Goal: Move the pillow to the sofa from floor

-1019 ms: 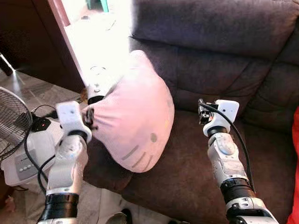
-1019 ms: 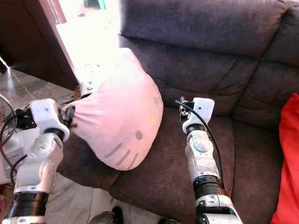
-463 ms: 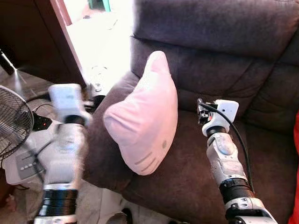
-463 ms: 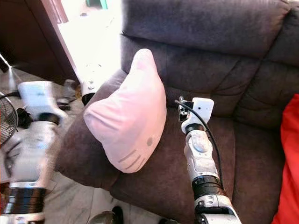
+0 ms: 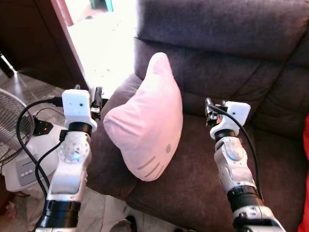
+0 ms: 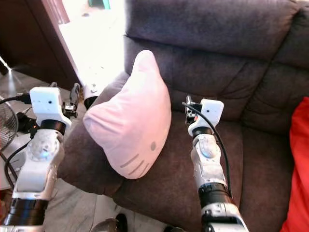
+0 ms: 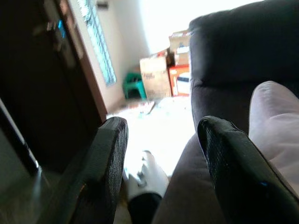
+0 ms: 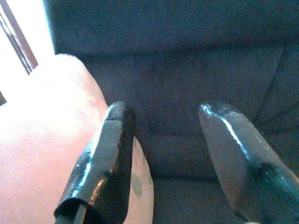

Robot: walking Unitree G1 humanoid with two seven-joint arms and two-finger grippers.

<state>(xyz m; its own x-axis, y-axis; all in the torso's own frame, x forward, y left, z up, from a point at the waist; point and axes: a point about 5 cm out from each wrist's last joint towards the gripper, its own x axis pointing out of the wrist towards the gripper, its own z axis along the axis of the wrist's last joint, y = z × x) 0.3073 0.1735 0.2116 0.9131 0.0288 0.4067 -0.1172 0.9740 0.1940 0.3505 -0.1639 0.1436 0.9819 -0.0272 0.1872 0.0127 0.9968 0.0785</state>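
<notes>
Two hands are hovering with fingers spread wide, holding nothing: the left hand (image 5: 98, 99) just beside the sofa arm, the right hand (image 5: 208, 110) over the seat. The soft pink cat-face pillow (image 5: 147, 123) is leaning on the dark brown fabric sofa (image 5: 227, 58), between them.

Pillow (image 5: 145, 130): soft pink cloth, matt, smooth with light creases and stitched grey markings. Sofa (image 5: 231, 58): dark brown-grey fabric, matt, suede-like nap with seamed panels. Left gripper (image 7: 161, 154) and right gripper (image 8: 173, 154): black fingers of hard plastic or rubber, glossy on the right, duller on the left. Arms: silver metal-look shells, satin; white plastic camera housings. Fan (image 5: 12, 125): thin wire grille. Floor (image 5: 29, 87): glossy, reflective tile.
</notes>
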